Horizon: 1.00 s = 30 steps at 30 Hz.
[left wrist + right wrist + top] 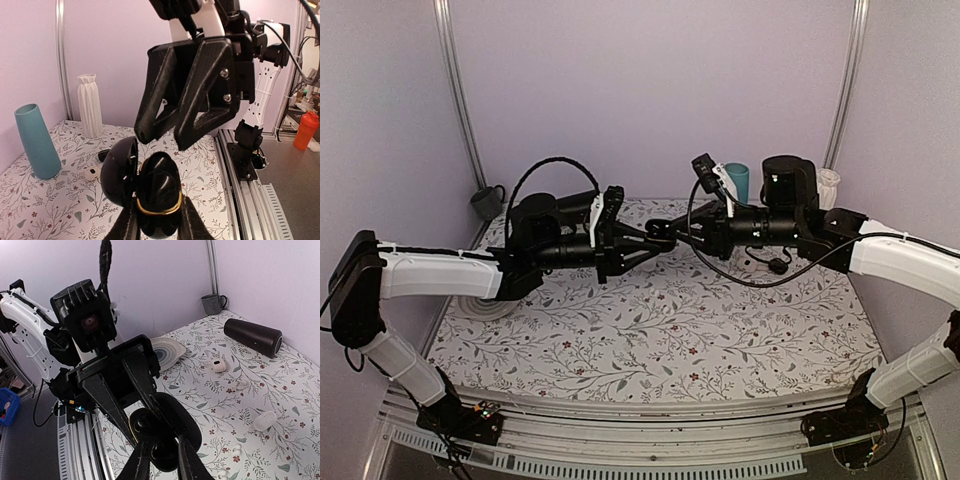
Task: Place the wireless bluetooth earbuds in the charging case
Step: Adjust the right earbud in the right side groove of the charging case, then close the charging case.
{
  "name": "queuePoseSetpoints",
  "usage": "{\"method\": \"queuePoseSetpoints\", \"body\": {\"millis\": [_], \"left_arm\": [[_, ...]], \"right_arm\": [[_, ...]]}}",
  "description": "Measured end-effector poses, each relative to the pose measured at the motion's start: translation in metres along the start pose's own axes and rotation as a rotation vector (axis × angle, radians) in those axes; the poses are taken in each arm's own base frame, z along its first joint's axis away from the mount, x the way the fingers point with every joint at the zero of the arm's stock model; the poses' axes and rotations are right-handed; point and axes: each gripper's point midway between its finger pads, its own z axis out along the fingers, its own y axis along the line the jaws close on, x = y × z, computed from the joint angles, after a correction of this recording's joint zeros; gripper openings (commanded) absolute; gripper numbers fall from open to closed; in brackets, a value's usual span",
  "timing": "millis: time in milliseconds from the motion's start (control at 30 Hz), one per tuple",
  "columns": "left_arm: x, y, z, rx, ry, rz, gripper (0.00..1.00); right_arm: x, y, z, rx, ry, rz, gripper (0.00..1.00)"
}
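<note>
The black charging case (159, 210) hangs in mid-air above the table, and my left gripper (159, 227) is shut on its gold-rimmed base. Its lid (119, 175) stands open to the left. Glossy black earbuds (161, 180) seem to lie inside the base; I cannot tell how many. My right gripper (165, 141) hovers just above the open case, jaws a little apart with nothing between the tips. In the right wrist view the case (145, 426) sits right in front of the right gripper (165, 465). From above, both grippers meet at the case (669, 231).
A teal cup (36, 142) and a white ribbed vase (90, 106) stand at the back. Also on the table are a black cylinder (252, 336), a white plate (165, 351), a grey mug (212, 304), a white oval case (218, 365), small white pieces (264, 420) and a small black object (103, 154).
</note>
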Motion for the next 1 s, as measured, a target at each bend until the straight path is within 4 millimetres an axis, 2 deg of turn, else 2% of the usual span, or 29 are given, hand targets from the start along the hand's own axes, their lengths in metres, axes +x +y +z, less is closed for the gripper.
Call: {"method": "queuePoseSetpoints", "body": {"millis": [200,367,500,733,1000], "left_arm": [[0.0,-0.001,0.0,0.005,0.0,0.001,0.0],[0.0,-0.004,0.0,0.022,0.0,0.007,0.0],[-0.004,-0.009,-0.002,0.043,-0.007,0.024,0.0],[-0.017,-0.017,-0.006,0.068,-0.032,0.065,0.0],[-0.023,-0.019,-0.007,0.069,-0.045,0.085,0.0]], "right_arm": [[-0.016,-0.004,-0.016,-0.005,-0.071,0.042,0.37],[-0.028,-0.015,-0.025,0.005,-0.131,0.102,0.4],[-0.025,-0.023,-0.018,0.01,-0.128,0.166,0.4],[-0.008,-0.037,0.008,0.008,-0.066,0.247,0.4],[-0.002,-0.029,0.02,-0.077,-0.027,0.261,0.41]]}}
